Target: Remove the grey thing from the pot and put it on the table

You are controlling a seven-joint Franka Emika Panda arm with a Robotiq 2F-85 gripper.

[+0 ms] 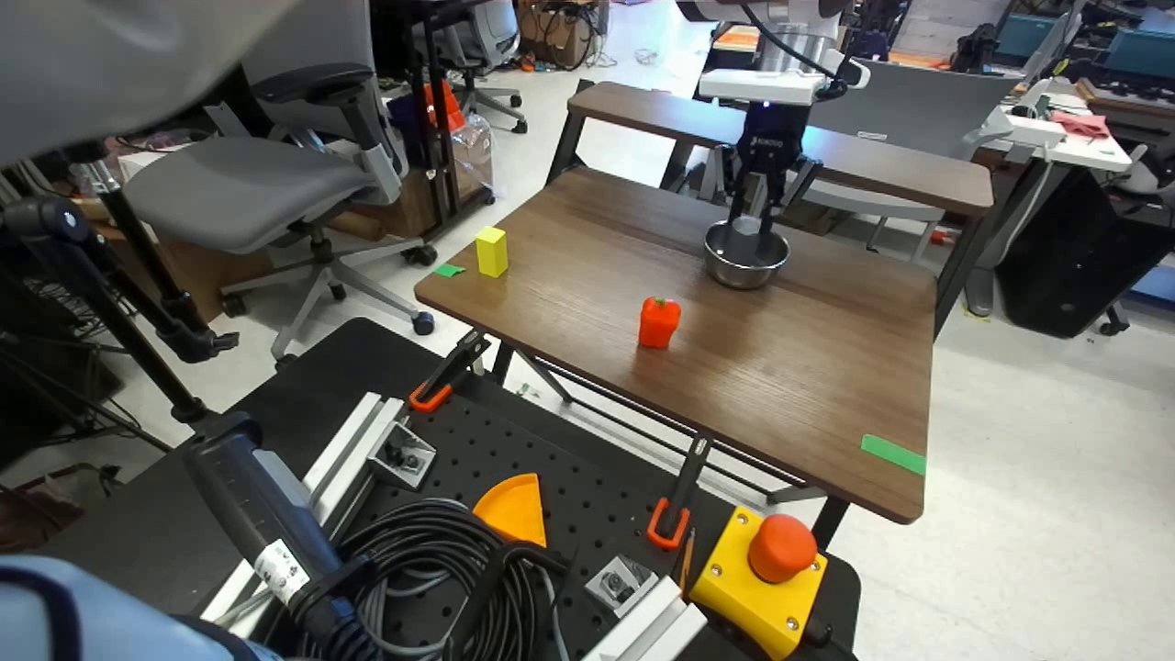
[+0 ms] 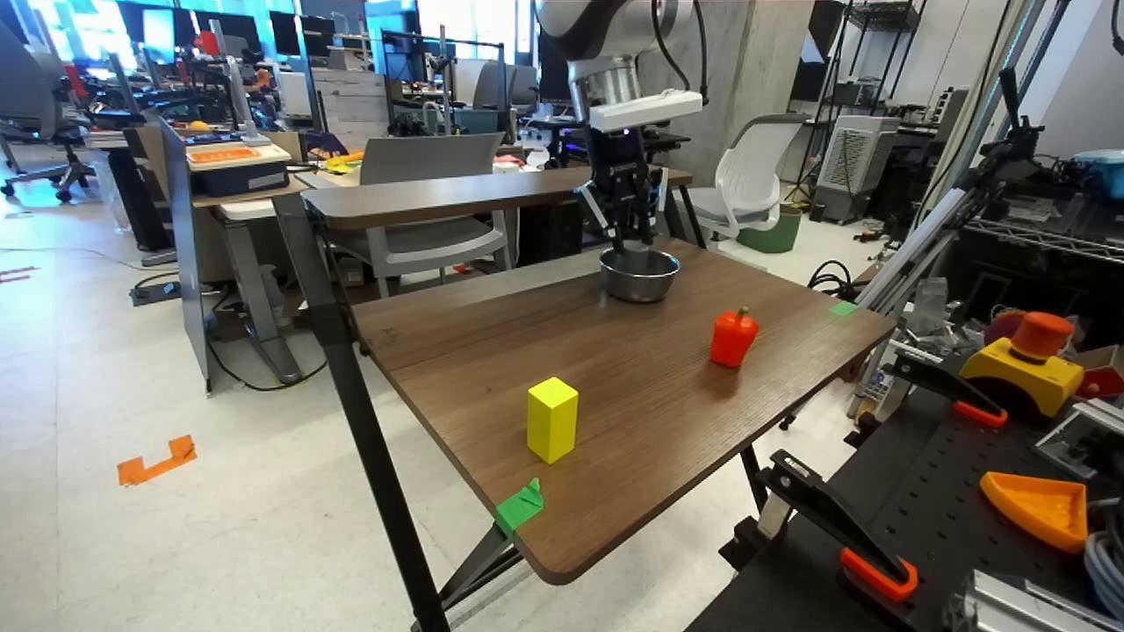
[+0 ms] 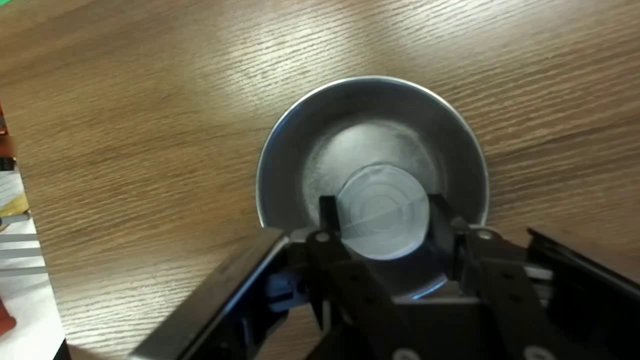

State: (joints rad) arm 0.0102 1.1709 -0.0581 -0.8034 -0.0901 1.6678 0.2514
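Observation:
The grey thing is round with a flat ringed top; it shows in the wrist view and in both exterior views. It is inside the rim of the shiny silver pot. My gripper points down into the pot, with a finger against each side of the grey thing. The fingers look shut on it. Whether its underside touches the pot's bottom is hidden. The pot stands on the brown table, towards the raised shelf.
A red pepper stands on the table near the pot. A yellow block stands near a table corner. A raised wooden shelf runs along the table's far edge, close to the gripper.

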